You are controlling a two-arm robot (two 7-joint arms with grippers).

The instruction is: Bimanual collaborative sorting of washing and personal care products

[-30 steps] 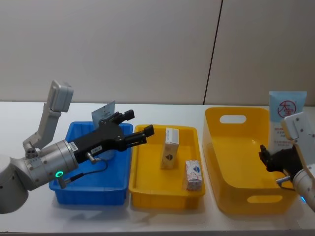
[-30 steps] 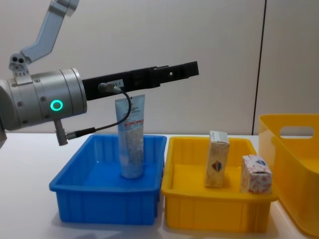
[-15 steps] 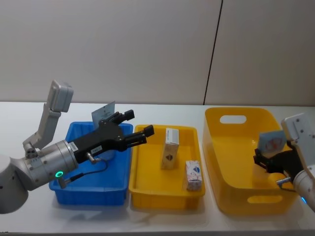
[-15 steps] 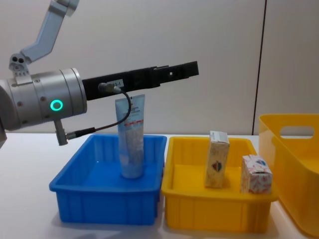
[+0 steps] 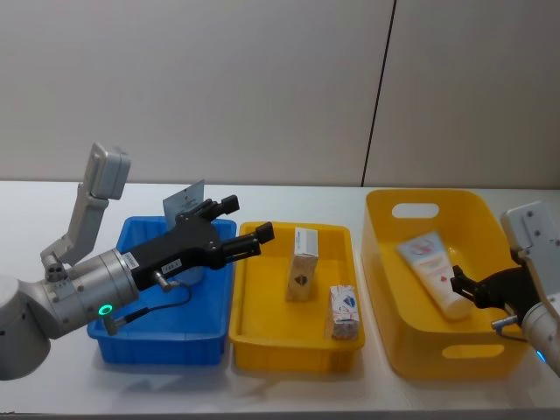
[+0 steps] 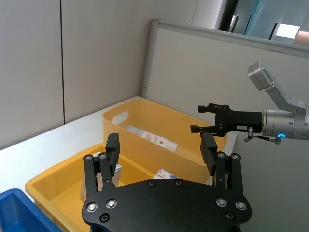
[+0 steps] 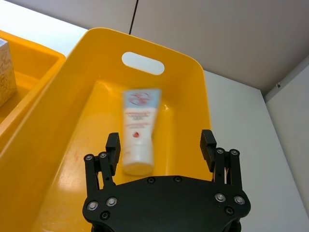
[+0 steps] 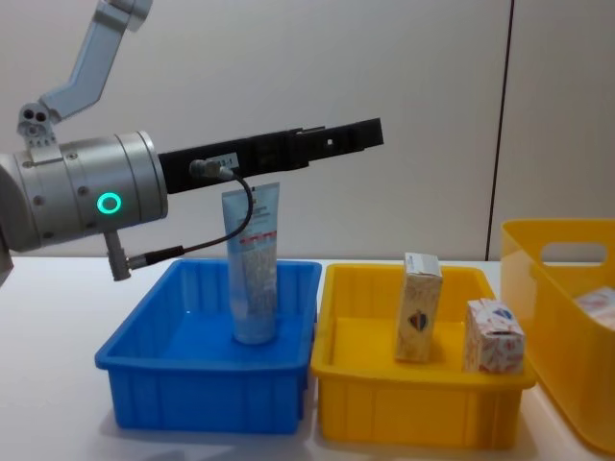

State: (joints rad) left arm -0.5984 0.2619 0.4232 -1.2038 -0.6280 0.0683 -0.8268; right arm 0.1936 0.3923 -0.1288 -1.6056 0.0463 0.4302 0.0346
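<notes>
Right gripper (image 7: 160, 139) hangs wide open, empty, over the squeeze tube (image 5: 433, 271) lying in the deep yellow bin (image 5: 420, 354); retreating low I could clip its wall; left gripper (image 5: 248, 218) idles open above the blue tray (image 5: 149, 346).

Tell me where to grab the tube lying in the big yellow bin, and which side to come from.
Grip the tube across its flat body, near the middle, coming straight down from above with the open right gripper. It lies face up on the floor of the yellow bin, whose tall walls likely block any sideways approach; its width should fit between the fingers.
</notes>
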